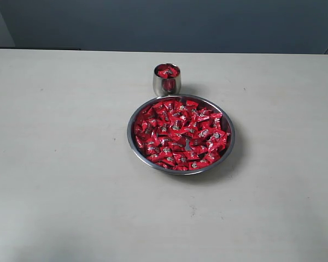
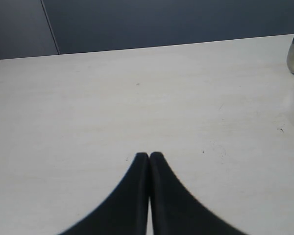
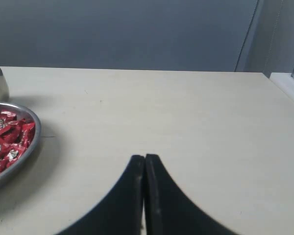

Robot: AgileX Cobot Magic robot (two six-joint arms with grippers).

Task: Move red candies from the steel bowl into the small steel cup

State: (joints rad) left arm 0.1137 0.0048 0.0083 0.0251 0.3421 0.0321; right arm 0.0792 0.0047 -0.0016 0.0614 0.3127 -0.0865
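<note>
Jaws are recorded as closed on both arms. The left jaws are pressed tip to tip with nothing held, and the right jaws are likewise shut and empty. Each pair is held over bare tabletop [image 1: 60, 164], one to the left of the work and one to the right. Neither is seen in the exterior view.

Layout: the steel bowl [image 1: 129, 136] is set near the middle of the tabletop and is packed with red candies [image 1: 180, 134] in a loose heap reaching close to the thin rim. The small steel cup [image 1: 165, 86] is stood upright just beyond the bowl's far rim, slightly left of its centre. Whether the two touch cannot be told. Candies are already seen heaped at the cup's mouth.

Risks, as judged:
- The cup appears nearly full, so a further candy could be rolled off the top onto the tabletop.
- The cup is narrow and probably light, so it could be tipped or shoved by an off-centre release.
- The wrappers are glossy and crowded, so a candy could be lost from the pinch, or neighbours dragged over the shallow rim.
- If a descent is made with the jaws closed, candies would be ploughed aside and none gripped.
- The bowl could be slid into the cup by a sideways push.
</note>
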